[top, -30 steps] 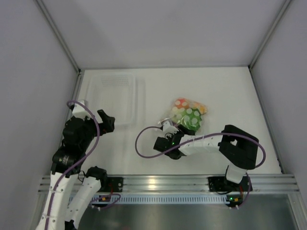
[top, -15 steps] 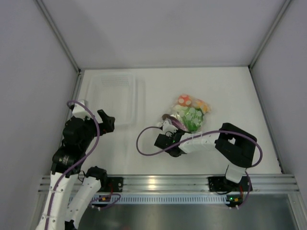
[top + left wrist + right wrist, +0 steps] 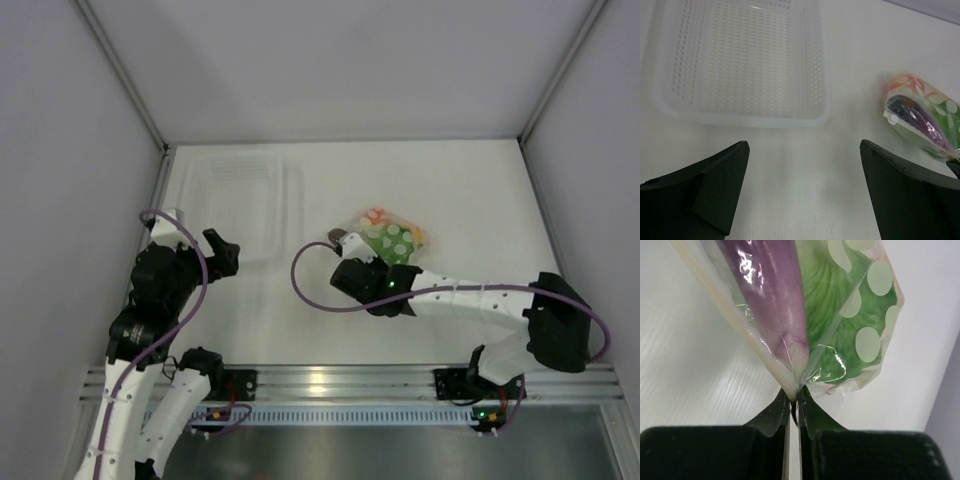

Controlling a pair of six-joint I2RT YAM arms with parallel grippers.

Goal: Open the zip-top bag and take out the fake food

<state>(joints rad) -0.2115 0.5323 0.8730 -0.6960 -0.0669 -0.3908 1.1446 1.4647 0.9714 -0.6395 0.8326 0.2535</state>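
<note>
Our right jaws pinch an edge of the small clear white-dotted zip-top bag [image 3: 390,238], purple toy eggplant [image 3: 765,295] and ruffled green lettuce [image 3: 826,305] inside, right of the clear perforated plastic tray [image 3: 740,60]. Our left jaws stand spread near that tray.

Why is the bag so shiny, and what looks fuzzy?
Right wrist view: white glints of glare on the zip-top bag over the eggplant. Left wrist view: the left gripper, close to the lens, looks sharp-edged; the tray is soft and hazy. Top view: even light, only faint shadows.
</note>
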